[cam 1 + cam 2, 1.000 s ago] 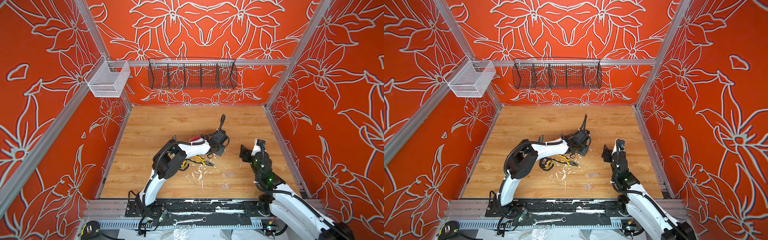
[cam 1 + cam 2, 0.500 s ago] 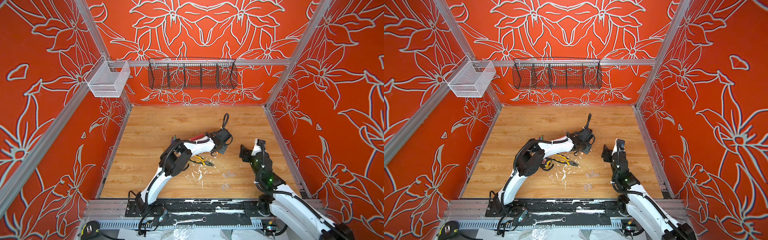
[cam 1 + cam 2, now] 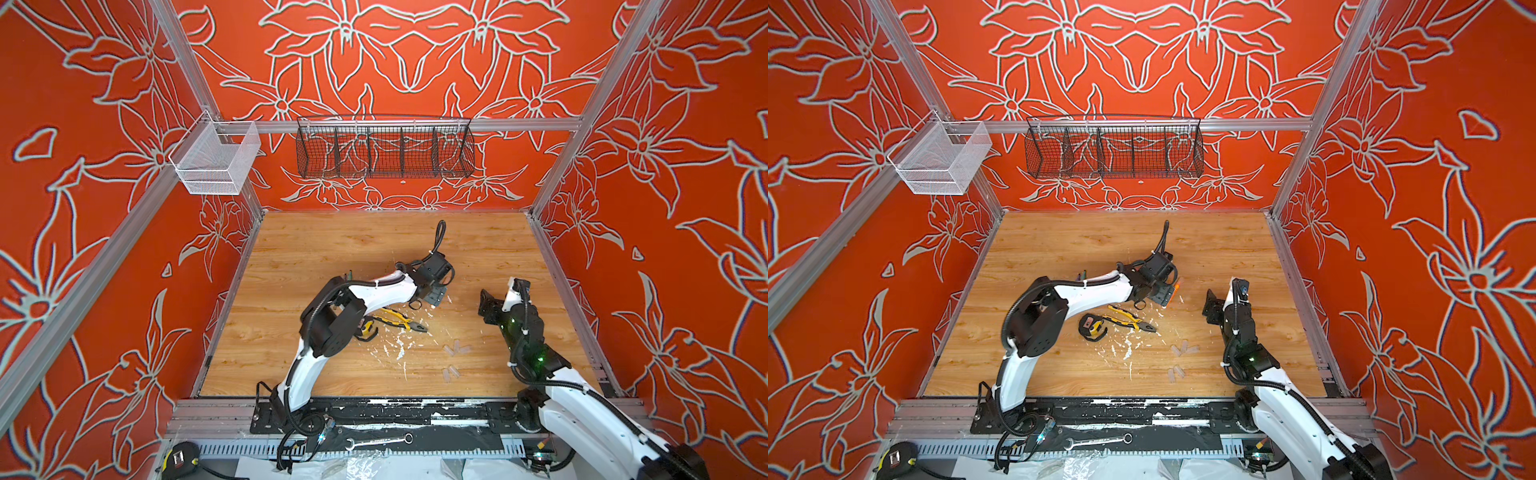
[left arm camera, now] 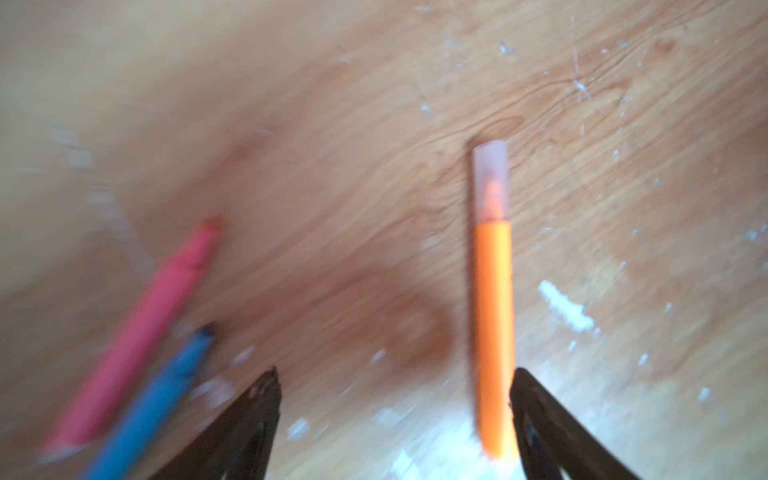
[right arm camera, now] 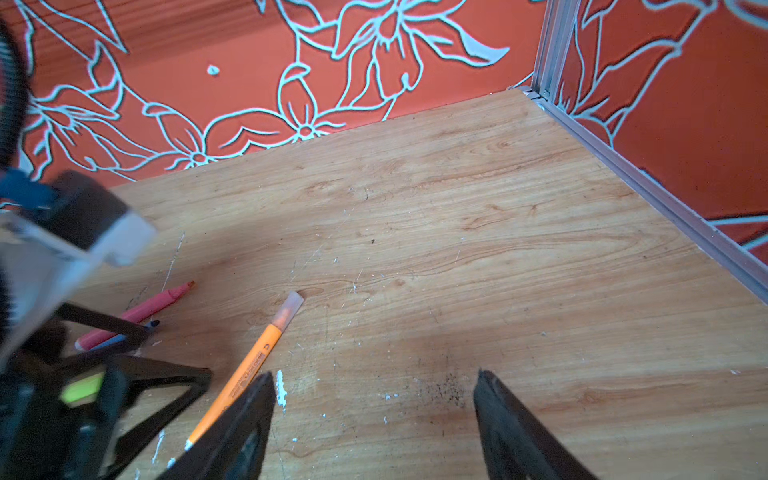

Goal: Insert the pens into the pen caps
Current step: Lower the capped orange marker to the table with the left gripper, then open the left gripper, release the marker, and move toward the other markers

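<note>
Wooden table bears capped orange pen, pink pen, seemingly blue pen, pliers, clear caps.

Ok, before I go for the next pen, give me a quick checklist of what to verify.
1. Capping: ok, clear cap covers the tip of the orange pen.
2. Release: ok, left gripper open, orange pen lying on the table.
3. Free arm: ok, right gripper open, nothing held.
4. Next pens: ok, pink pen and blue pen lie bare-tipped.
5. More caps: ok, loose caps lie toward the table's front.
</note>
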Robot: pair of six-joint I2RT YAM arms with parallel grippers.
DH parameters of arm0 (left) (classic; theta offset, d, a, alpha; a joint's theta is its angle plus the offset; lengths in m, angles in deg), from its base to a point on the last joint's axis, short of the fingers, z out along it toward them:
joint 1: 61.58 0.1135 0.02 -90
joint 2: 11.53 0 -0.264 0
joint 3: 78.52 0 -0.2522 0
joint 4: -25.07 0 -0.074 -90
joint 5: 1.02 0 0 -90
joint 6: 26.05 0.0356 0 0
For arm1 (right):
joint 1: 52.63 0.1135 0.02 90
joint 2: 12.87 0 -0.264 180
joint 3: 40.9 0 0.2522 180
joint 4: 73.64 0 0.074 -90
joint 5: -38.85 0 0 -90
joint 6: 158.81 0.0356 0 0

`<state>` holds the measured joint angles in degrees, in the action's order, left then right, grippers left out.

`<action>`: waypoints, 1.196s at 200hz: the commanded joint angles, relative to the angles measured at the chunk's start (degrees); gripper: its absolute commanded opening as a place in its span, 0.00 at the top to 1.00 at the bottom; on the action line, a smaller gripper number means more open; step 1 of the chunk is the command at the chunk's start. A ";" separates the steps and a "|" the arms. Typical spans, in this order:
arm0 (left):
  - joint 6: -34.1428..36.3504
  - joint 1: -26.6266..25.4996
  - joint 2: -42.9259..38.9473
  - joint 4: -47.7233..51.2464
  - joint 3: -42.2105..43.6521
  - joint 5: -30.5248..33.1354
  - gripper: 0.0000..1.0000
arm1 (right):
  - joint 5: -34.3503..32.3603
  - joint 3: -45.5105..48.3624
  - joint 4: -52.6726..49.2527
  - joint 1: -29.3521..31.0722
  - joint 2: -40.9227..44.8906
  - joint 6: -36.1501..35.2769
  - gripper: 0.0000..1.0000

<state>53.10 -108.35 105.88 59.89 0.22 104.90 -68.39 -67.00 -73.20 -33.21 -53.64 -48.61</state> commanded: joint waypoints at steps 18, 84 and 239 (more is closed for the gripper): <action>0.76 0.91 -13.60 -3.83 13.44 11.87 0.08 | 0.99 0.22 0.78 -0.26 -0.21 0.19 0.22; -3.30 7.12 -14.57 -2.79 23.21 8.66 0.12 | 1.62 0.03 1.00 -0.25 -0.80 0.01 0.23; -0.44 9.05 -6.36 -1.68 17.84 0.25 0.34 | 2.12 0.12 1.27 -0.30 -0.80 -0.16 0.23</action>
<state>52.45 -100.09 98.16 56.70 18.88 107.52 -67.08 -67.00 -72.98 -33.21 -54.69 -48.65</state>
